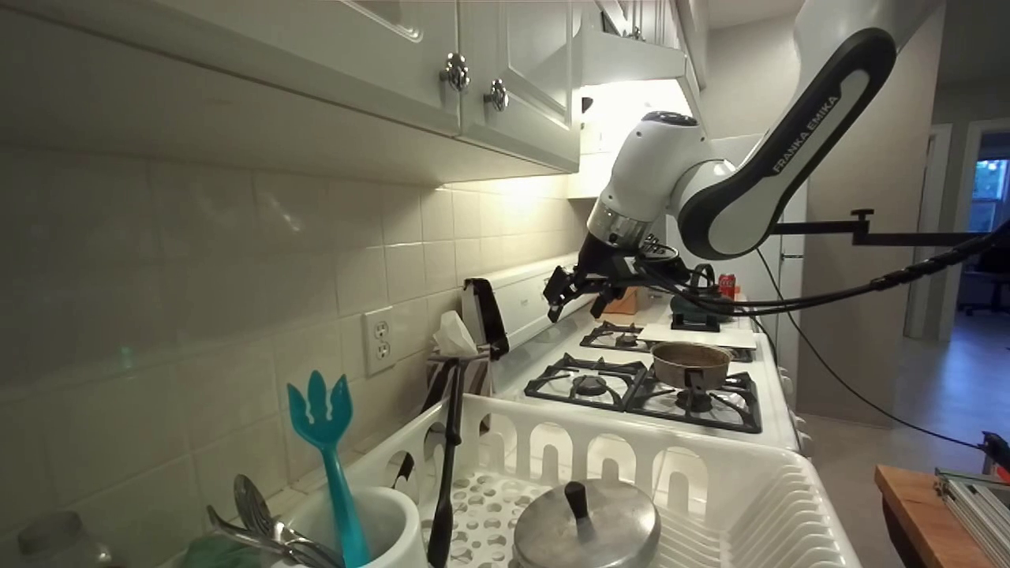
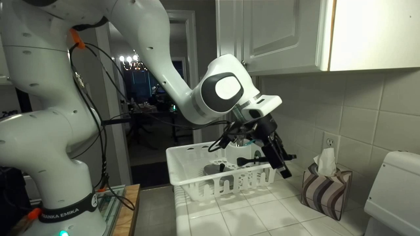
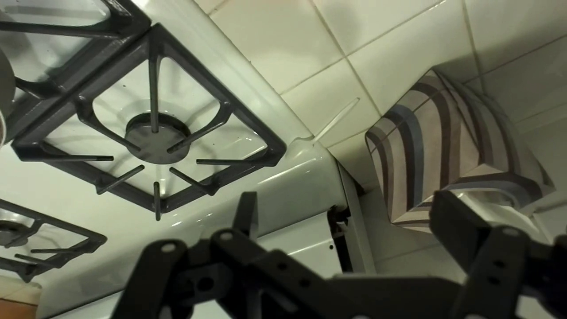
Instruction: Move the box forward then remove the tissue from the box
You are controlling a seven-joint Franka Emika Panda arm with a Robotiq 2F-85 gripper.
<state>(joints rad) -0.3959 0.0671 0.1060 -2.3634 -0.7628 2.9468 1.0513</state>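
Your pincer (image 3: 350, 217) is spread wide, with nothing in its hold. In both exterior views you can see it in the air, angled downward and apart from the box (image 2: 323, 193). In the wrist view one fingertip (image 3: 456, 226) crosses in front of the box, but only along the line of sight.

The box stands upright on the tiled worktop (image 2: 242, 213), near a wall outlet (image 2: 330, 142). It sits between the white dish rack (image 2: 193, 188) and the end of the stove (image 3: 301, 190), close to the latter. Wavy stripes in brown, grey and a paler pinkish shade run down its sides. The white tissue (image 2: 327, 162) is in the box, its end poking up through the top.

On the stove you have a pan (image 1: 690, 364) sitting over a burner (image 1: 694, 401), its handle pointing towards the rack. A flat white board (image 1: 698, 336) lies behind it, and a red can (image 1: 727, 284) stands farther off.

In the rack you can see a metal lid (image 1: 588, 528), and a long black utensil (image 1: 443, 513) leaning over the rim. A white crock (image 1: 398, 521) at the corner holds a teal fork-shaped tool (image 1: 333, 442) and some metal utensils (image 1: 254, 501).
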